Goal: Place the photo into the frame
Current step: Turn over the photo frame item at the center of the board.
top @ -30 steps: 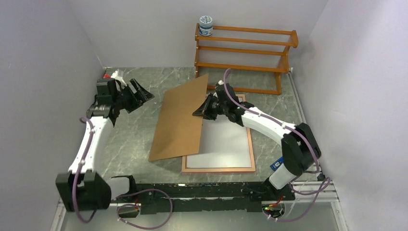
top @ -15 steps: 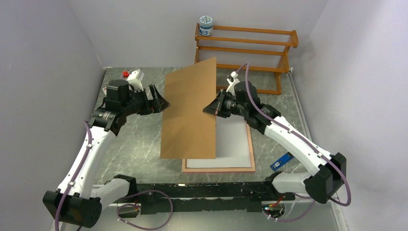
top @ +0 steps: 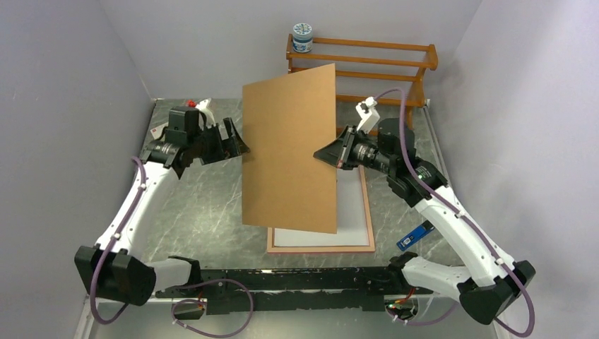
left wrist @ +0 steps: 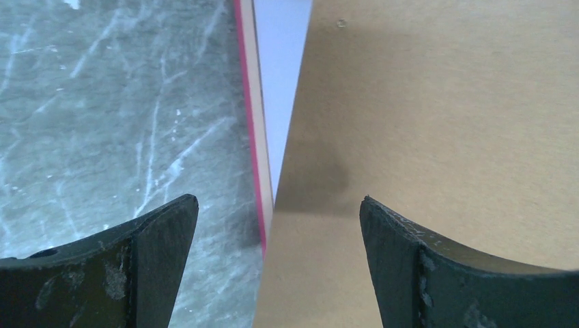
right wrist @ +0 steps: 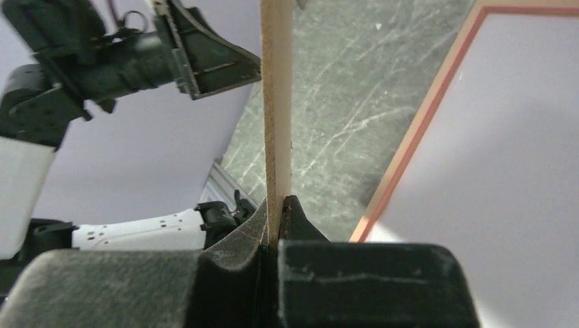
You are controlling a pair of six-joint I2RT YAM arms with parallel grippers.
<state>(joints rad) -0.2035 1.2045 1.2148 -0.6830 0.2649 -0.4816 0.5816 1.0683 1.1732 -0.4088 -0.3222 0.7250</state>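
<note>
Wrist-only: panel edge [right wrist: 276, 102] in right hand [right wrist: 276, 205]

Top camera high; wrist cameras close (all share frame [top: 321, 248]).

Matt brown fibreboard panel [top: 288, 141], pale wood-backed frame [top: 321, 248], smooth marbled tabletop [top: 205, 205]; the rack [top: 367, 63] looks like varnished wood.

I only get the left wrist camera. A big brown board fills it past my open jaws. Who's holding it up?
Observer: The right gripper, jaws shut on the right edge of the brown board.
Operator: Is it lying flat?
Observer: No, it is held at a tilt over the frame.
Operator: What's behind it?
Observer: A wooden rack at the back wall, a small jar on top.
</note>
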